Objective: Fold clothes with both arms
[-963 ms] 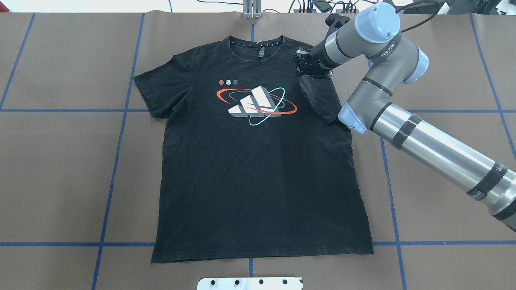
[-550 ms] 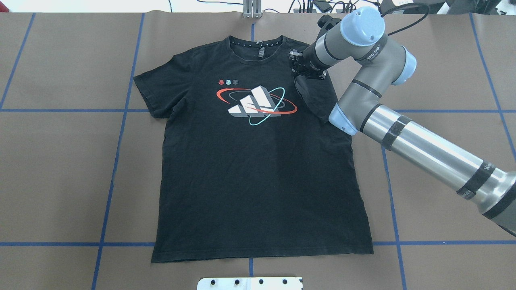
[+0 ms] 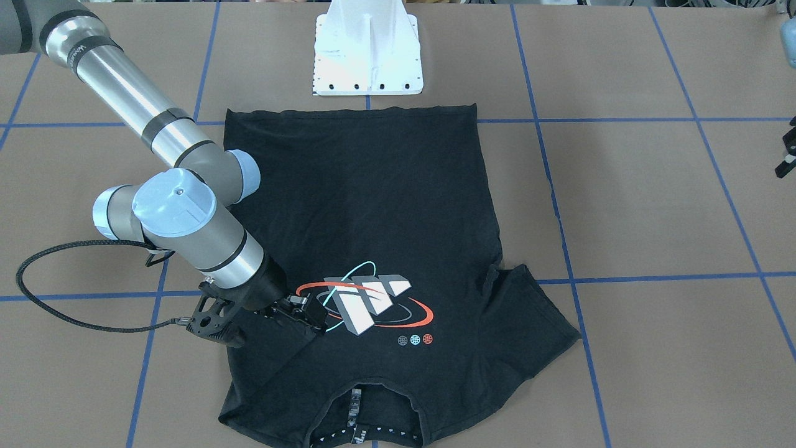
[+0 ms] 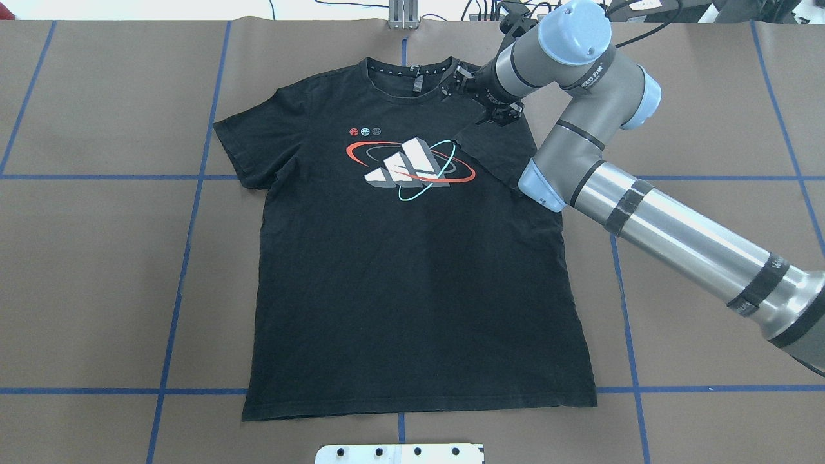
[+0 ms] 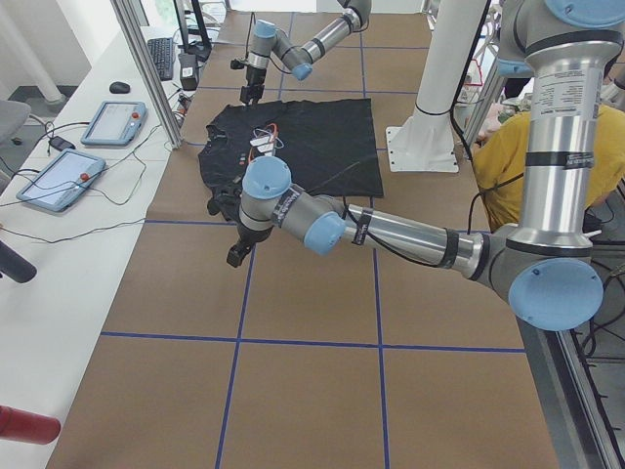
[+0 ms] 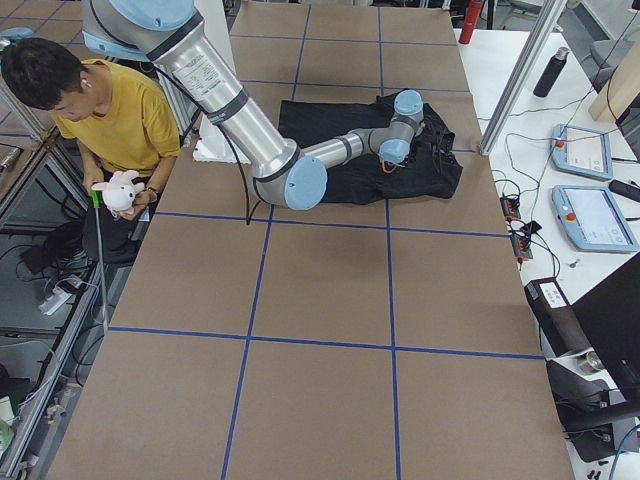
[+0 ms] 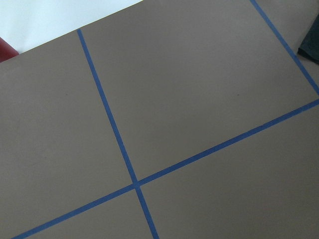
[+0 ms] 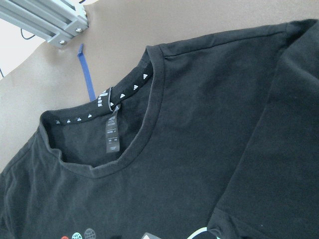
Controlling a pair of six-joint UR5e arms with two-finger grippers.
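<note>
The black T-shirt [image 4: 412, 290] lies flat, face up, collar at the far edge, with its logo [image 4: 409, 164] showing. My right gripper [image 4: 485, 106] hovers beside the collar, letting go of the shirt's right sleeve [image 4: 496, 151], which is folded inward over the chest up to the logo. In the front view the right gripper [image 3: 308, 314] sits just beside the logo [image 3: 367, 302]. The other sleeve [image 4: 248, 145] lies spread flat. My left gripper [image 5: 234, 256] hangs over bare table beyond that sleeve. I cannot tell whether it is open or shut.
The white pedestal base [image 3: 368, 50] stands at the shirt's hem side. Blue tape lines [image 4: 187, 245] grid the brown table cover. A person in yellow [image 6: 110, 110] sits by the robot's base. Tablets [image 6: 585, 150] lie on a side desk.
My right gripper has moved left and toward the collar with the sleeve, and its wrist has turned. The sleeve now lies further over the chest, reaching the logo's edge.
</note>
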